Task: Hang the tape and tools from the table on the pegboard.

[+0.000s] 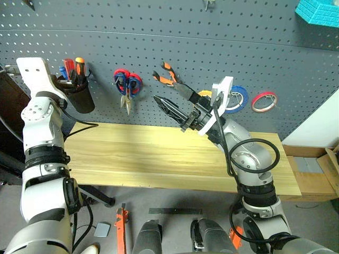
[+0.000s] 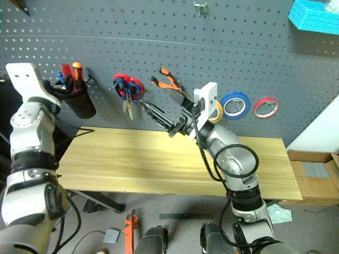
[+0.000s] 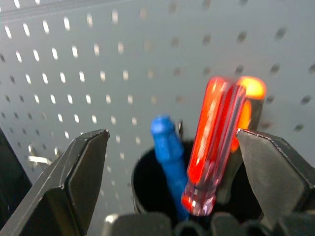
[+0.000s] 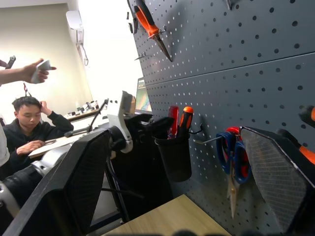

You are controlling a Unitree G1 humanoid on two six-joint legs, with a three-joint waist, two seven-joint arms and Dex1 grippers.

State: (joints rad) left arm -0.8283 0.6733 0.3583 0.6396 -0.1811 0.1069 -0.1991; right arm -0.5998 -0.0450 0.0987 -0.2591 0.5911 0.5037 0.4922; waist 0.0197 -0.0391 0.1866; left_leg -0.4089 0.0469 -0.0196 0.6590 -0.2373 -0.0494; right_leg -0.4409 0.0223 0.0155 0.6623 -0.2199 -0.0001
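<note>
On the pegboard (image 1: 222, 42), the red-handled screwdriver (image 3: 214, 147) stands in a black cup (image 1: 79, 98) beside a blue tool and an orange-handled one. My left gripper (image 3: 172, 135) is open around the cup's top, its fingers apart from the red handle. Dark blue scissors (image 1: 123, 84) hang with a red-handled pair (image 1: 135, 82). The orange-and-black pliers (image 1: 169, 76) hang to their right. The yellow tape (image 2: 216, 111) hangs partly hidden behind my right wrist. My right gripper (image 1: 177, 106) is open and empty above the table (image 1: 132, 153), just below the pliers.
A blue roll (image 1: 238, 98) and a red roll (image 1: 265, 101) hang right of the yellow tape. A turquoise basket (image 1: 318, 13) sits at the top right. Cardboard boxes (image 1: 318, 169) stand past the table's right end. A seated person (image 4: 29, 128) is off to the left.
</note>
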